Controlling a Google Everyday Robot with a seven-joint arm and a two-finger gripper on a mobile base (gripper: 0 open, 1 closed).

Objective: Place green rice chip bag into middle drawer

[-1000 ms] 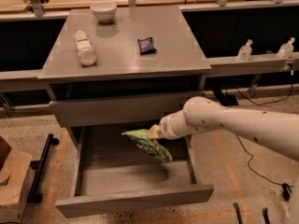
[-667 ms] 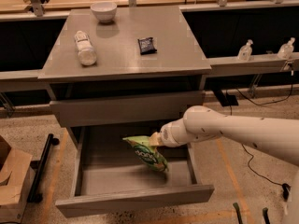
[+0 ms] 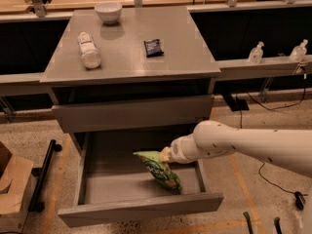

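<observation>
Placing step: gripper (image 3: 165, 155) over open drawer (image 3: 112, 186), jaws opening to release bag (image 3: 164, 173) top (it hangs tilted, low). Next: stay at this height, finish opening w/o snagging.

Warm, dimmish indoor light from overhead. The tabletop (image 3: 131, 57), well behind the gripper (image 3: 165, 155), catches a soft sheen, and the bowl (image 3: 108, 11) drops a shadow on it. The gripper sits over the drawer (image 3: 141, 207), whose back, behind the jaws, is pretty murky.

Smooth white tubular arm (image 3: 253, 145), glossy shell, bulbous rounded joint; short cream ribbed wrist; pale gripper (image 3: 165, 155) at tip, above wide grey open drawer (image 3: 141, 208).
</observation>
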